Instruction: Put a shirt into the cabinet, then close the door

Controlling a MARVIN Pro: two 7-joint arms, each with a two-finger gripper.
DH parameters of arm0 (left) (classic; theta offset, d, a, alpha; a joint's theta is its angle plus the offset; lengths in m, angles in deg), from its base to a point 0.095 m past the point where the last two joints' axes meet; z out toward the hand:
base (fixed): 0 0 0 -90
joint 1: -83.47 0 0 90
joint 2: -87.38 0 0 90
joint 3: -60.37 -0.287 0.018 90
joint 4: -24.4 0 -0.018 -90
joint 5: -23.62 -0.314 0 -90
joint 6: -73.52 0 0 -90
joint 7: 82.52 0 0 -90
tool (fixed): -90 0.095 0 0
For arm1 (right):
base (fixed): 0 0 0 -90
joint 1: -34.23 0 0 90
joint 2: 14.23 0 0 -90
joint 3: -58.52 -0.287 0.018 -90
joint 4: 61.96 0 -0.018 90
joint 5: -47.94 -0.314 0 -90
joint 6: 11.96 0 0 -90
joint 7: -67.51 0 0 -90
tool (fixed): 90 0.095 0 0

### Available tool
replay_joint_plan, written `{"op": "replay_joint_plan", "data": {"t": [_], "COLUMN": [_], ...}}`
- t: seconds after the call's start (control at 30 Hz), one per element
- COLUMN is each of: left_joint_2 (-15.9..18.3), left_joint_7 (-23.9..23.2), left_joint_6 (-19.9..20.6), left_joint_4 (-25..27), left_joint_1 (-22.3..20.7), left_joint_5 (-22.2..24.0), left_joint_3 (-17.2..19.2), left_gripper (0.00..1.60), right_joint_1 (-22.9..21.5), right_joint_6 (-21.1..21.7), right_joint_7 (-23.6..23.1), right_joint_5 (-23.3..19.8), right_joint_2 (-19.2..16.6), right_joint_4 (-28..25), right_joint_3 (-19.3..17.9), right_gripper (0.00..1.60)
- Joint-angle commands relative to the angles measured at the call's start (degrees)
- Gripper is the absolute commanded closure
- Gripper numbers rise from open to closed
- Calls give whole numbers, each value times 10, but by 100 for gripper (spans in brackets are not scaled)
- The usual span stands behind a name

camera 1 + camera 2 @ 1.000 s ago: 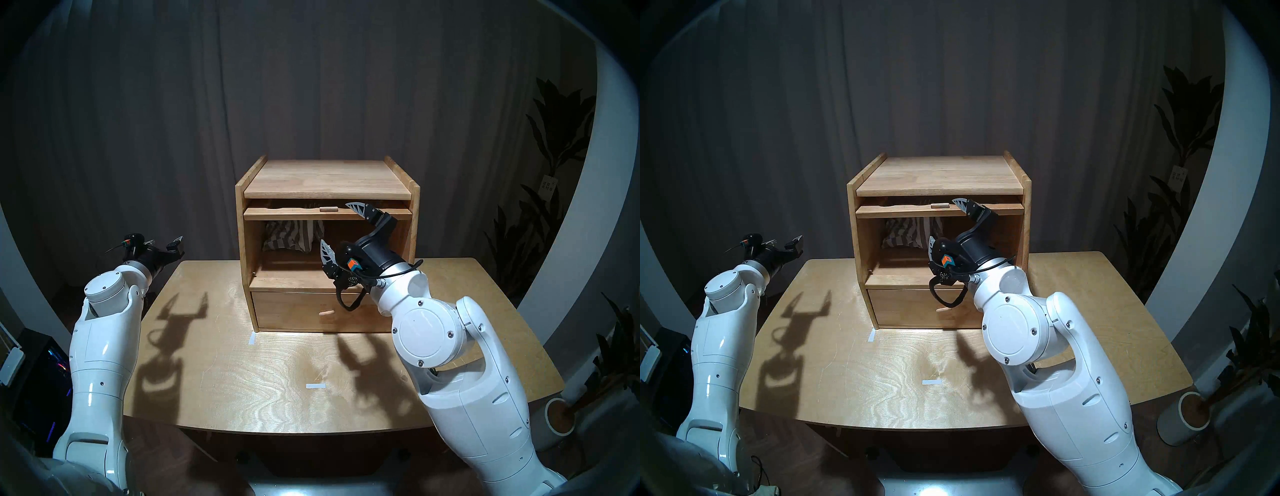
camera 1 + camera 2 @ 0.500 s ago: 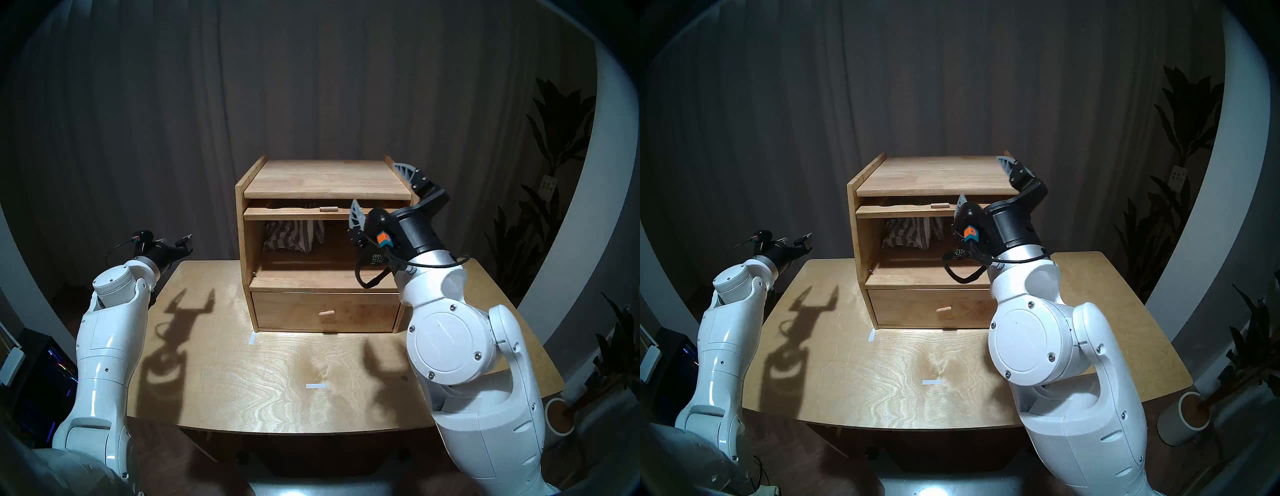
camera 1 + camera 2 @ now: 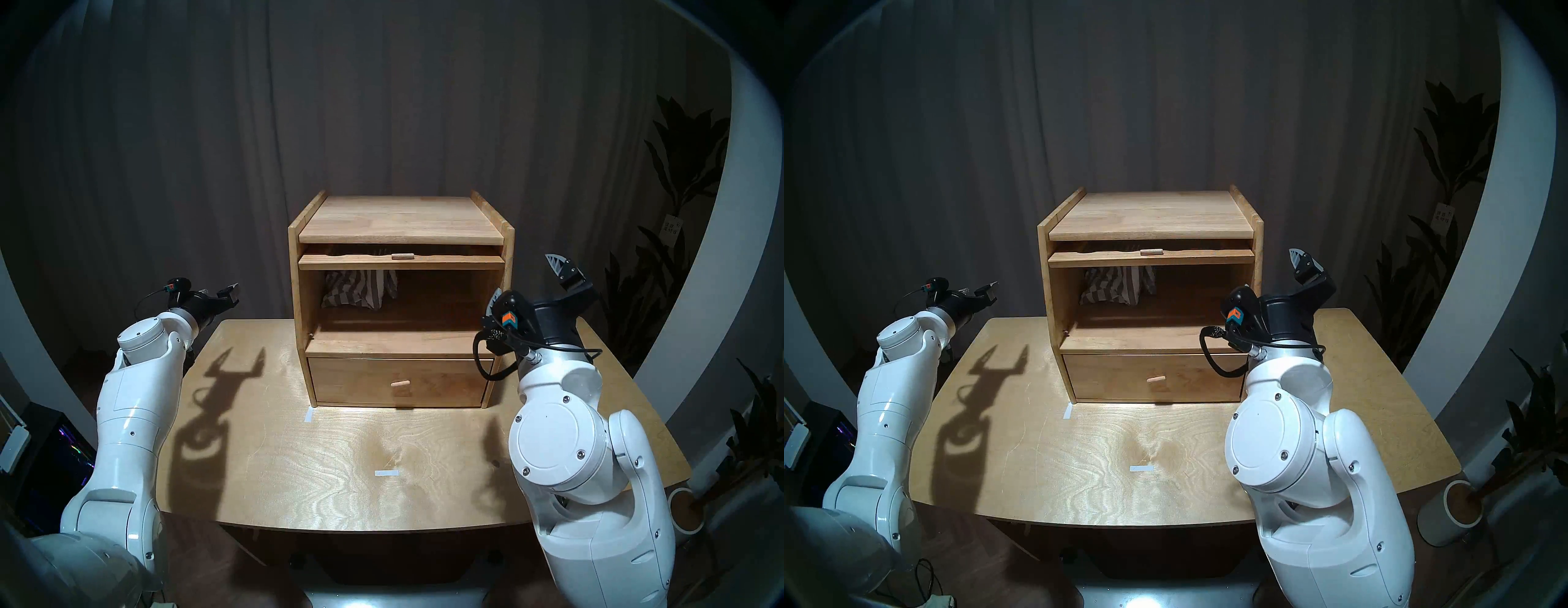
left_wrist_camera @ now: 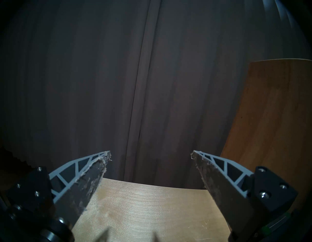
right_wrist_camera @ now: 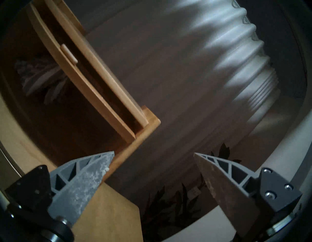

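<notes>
Ahead, I see the striped shirt [image 3: 359, 289] bunched inside the cabinet [image 3: 401, 297], seemingly at its back; the door [image 3: 401, 260] is raised flat. Both the left gripper [image 4: 150, 154] and right gripper [image 5: 154, 155] have empty jaws spread apart.

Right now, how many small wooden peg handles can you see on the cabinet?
2. One peg handle sits on the raised door under the top; the other is on the drawer front below.
</notes>
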Motion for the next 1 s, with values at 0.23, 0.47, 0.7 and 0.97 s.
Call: {"op": "replay_joint_plan", "data": {"t": [0.23, 0.47, 0.7, 0.97], "left_joint_2": [12, 14, 13, 13], "left_joint_7": [-13, -18, -19, -22], "left_joint_6": [-16, -21, -29, -36], "left_joint_4": [-48, -80, -99, -117], "left_joint_1": [-67, -87, -97, -108], "left_joint_5": [8, 11, 12, 13], "left_joint_3": [3, 2, 1, 0], "left_gripper": [0, 0, 0, 0], "right_joint_1": [-58, -100, -135, -185], "right_joint_6": [33, 33, 22, -4], "right_joint_7": [-51, -97, -140, -191], "right_joint_5": [78, 105, 114, 126], "right_joint_2": [-33, -57, -75, -87], "right_joint_4": [-14, 7, 44, 93], "right_joint_3": [33, 28, 26, 29], "right_gripper": [0, 0, 0, 0]}}
